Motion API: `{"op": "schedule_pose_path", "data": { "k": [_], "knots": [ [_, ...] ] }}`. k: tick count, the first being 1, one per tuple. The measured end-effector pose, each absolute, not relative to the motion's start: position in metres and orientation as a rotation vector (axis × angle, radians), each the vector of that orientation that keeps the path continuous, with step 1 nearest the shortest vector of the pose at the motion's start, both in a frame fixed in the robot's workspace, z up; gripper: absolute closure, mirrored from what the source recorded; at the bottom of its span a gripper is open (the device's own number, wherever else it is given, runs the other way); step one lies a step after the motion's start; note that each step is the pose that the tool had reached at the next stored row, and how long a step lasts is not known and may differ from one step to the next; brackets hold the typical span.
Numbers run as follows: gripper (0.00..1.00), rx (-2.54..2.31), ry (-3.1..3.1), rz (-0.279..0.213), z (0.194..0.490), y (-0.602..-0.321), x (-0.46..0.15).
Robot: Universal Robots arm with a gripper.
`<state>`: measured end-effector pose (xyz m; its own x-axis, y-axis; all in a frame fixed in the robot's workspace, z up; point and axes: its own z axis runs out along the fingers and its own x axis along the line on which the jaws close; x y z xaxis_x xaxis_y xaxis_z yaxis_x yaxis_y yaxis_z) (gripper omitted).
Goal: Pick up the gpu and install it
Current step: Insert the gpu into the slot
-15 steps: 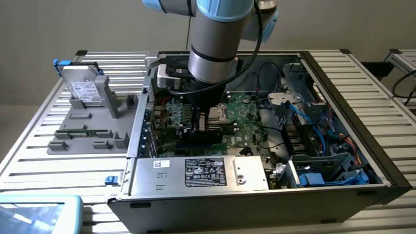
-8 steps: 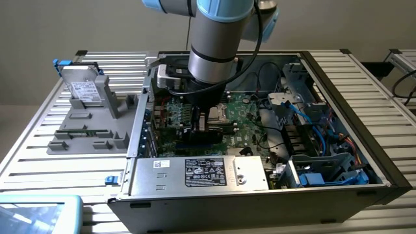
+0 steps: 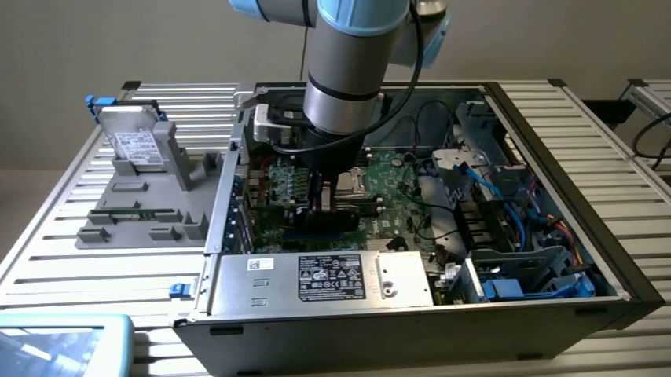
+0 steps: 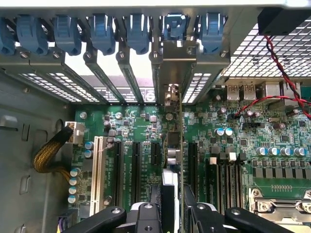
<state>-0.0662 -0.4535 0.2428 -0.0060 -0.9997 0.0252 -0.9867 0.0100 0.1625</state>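
Slatted aluminium tabletop [image 3: 63, 251] stretches under everything, carrying an open black desktop computer case [image 3: 587, 314] and, toward the exterior view's left, a grey plastic parts holder [image 3: 141, 208] with a silver boxy drive bearing a white label [image 3: 137, 145] propped in it. I am reaching down into the case, over the green motherboard [image 4: 262, 145]. My gripper [image 4: 171, 206] is clamped on the gpu [image 4: 173, 145], a thin green card seen edge-on from my wrist, its silver metal end bracket [image 4: 176, 63] standing against the rear wall of the case, under the row of blue plastic slot clips [image 4: 102, 26]. The card hangs upright between my black fingers [image 4: 146, 216], lined up along one of the black expansion slots [image 4: 154, 155] among several parallel ones. I judge this to be the install step: the pick is done, the card is inside the case and over the slot row, and what I cannot tell is whether its lower edge is already seated in the connector or merely resting above it. The move that follows calls, in my judgement, for a straight push along the card's plane, keeping it from tilting, with the bracket sliding cleanly into its open gap in the rear wall. A sideways lean could jam the edge contacts against the slot lip.
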Motion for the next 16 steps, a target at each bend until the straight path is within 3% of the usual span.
{"op": "schedule_pose_path", "data": {
  "k": [16],
  "knots": [
    [0.71, 2.111, -2.136, -0.152, 0.2432, -0.4539, -0.0661]
  ]
}}
